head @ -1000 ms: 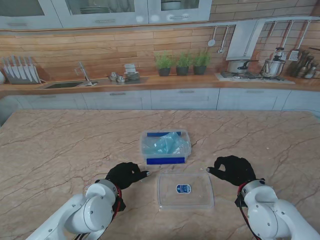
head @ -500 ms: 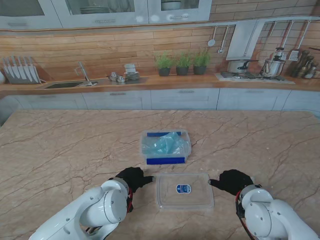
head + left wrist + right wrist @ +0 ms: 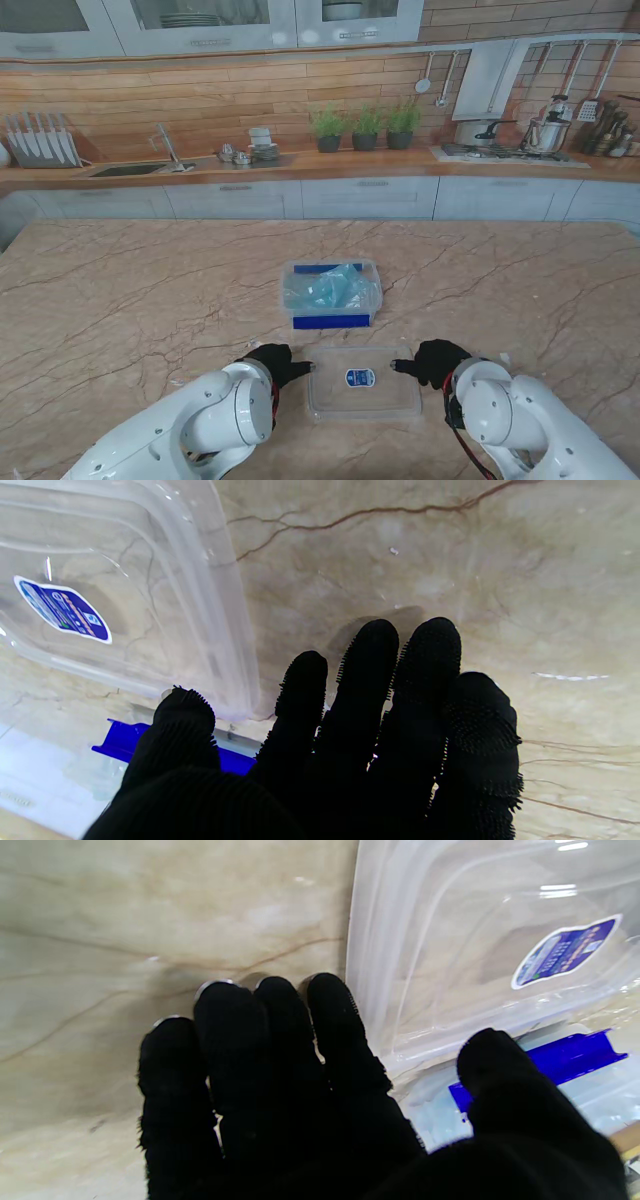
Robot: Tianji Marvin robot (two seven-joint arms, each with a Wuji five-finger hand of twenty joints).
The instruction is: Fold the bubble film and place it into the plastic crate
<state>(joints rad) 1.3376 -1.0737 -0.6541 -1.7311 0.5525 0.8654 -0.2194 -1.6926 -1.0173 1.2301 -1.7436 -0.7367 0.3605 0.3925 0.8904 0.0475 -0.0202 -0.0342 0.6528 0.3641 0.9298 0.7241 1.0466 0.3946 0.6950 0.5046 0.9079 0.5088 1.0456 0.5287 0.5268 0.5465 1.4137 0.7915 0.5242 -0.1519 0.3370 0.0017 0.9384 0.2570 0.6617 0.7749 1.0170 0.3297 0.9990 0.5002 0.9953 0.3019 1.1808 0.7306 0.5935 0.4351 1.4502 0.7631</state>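
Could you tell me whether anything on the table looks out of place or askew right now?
The clear lid lies flat on the table, off the crate, slightly skewed to it. The bubble film sits inside, bunched rather than neatly folded. Nothing looks spilled or damaged.

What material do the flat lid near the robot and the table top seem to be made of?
The lid looks like clear, glossy plastic: the marble pattern shows through it, and light glints on its ridges. The table top looks like polished marble or a stone-look laminate, beige with dark veins and soft reflections; which of the two cannot be told.
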